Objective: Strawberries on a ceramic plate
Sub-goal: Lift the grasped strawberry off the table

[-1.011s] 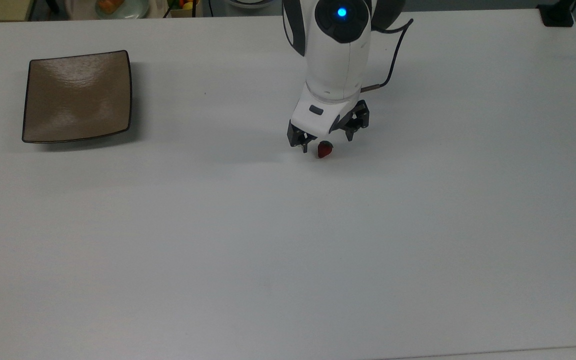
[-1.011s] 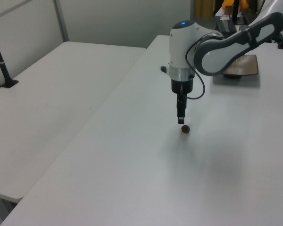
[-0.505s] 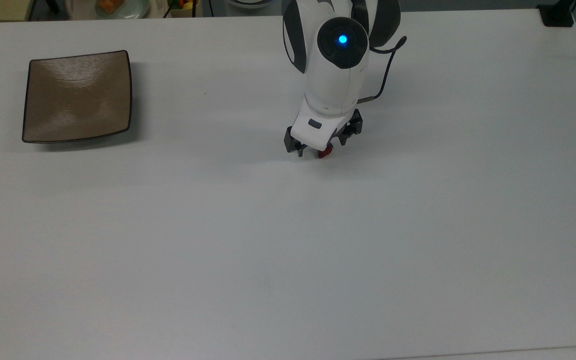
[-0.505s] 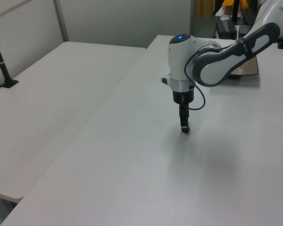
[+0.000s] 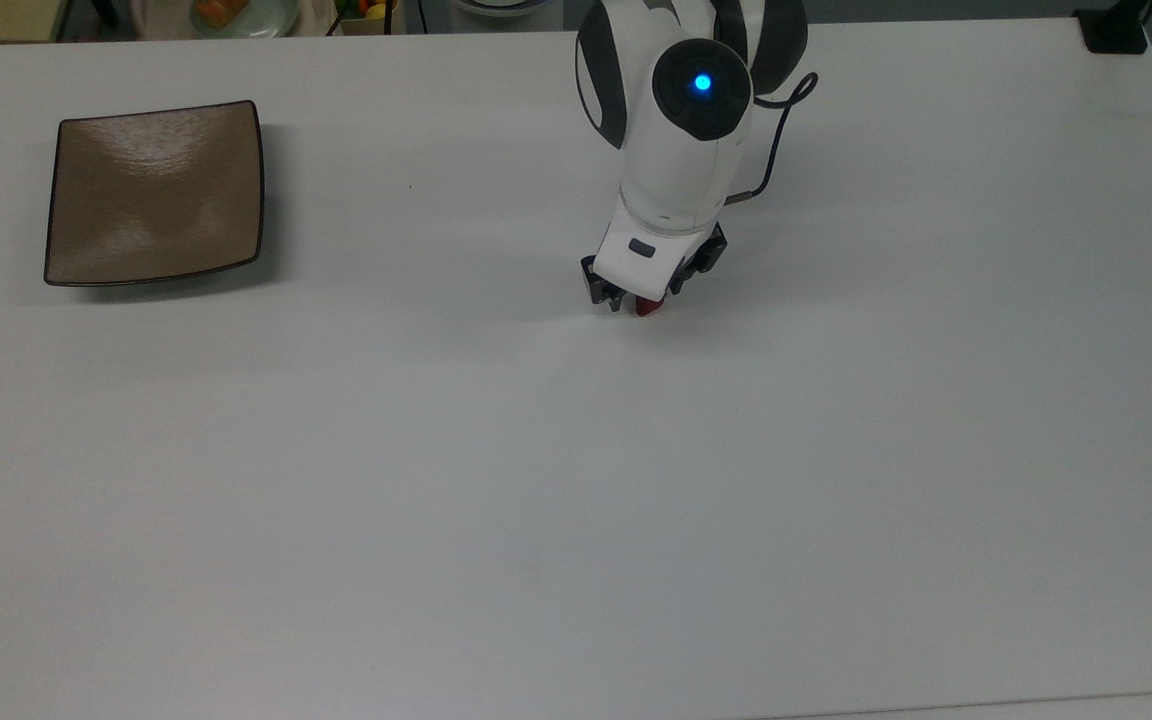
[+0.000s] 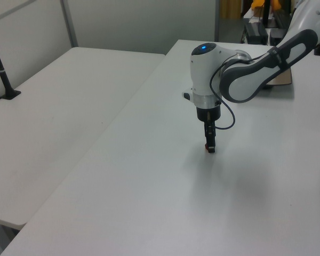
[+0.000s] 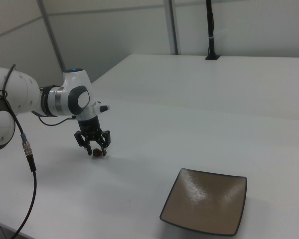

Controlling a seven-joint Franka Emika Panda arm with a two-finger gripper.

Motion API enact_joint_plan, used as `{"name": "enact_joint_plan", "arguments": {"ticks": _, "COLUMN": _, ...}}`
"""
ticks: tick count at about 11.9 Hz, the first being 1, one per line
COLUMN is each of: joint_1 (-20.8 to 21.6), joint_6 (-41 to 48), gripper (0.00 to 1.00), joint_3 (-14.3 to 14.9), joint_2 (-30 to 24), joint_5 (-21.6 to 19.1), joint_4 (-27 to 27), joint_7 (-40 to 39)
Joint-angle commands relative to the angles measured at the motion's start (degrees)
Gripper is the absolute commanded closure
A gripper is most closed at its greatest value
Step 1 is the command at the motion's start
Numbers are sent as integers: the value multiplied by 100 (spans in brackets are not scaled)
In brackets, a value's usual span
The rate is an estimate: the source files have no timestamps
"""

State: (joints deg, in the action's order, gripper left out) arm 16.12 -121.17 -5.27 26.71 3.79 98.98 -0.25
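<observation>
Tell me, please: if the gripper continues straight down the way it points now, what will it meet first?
Most likely the tabletop: the gripper points down at the table with its fingers either side of the berry. Depth is hard to judge.

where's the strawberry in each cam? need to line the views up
Top view: the strawberry is just above centre, under the end effector, far right of the plate.
Left view: a red speck at the end effector tip, right of centre.
Right view: left of centre on the table, below the end effector.
Shared landmark: the square brown plate, at the top view's left, the left view's upper right, the right view's lower right.
</observation>
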Motion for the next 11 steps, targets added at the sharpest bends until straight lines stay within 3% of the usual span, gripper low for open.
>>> {"name": "enact_joint_plan", "arguments": {"ticks": 1, "joint_1": 41, "joint_6": -162, "gripper": 86, "joint_3": 26, "joint_2": -52, "joint_5": 78, "joint_4": 77, "joint_7": 7}}
{"name": "enact_joint_plan", "arguments": {"ticks": 5, "joint_1": 23, "joint_6": -92, "gripper": 90, "joint_3": 26, "joint_2": -235, "joint_5": 78, "joint_4": -19, "joint_7": 51}}
{"name": "enact_joint_plan", "arguments": {"ticks": 11, "joint_1": -275, "joint_6": 602, "gripper": 89, "joint_3": 114, "joint_2": -1254, "joint_5": 8, "joint_4": -151, "joint_7": 16}}
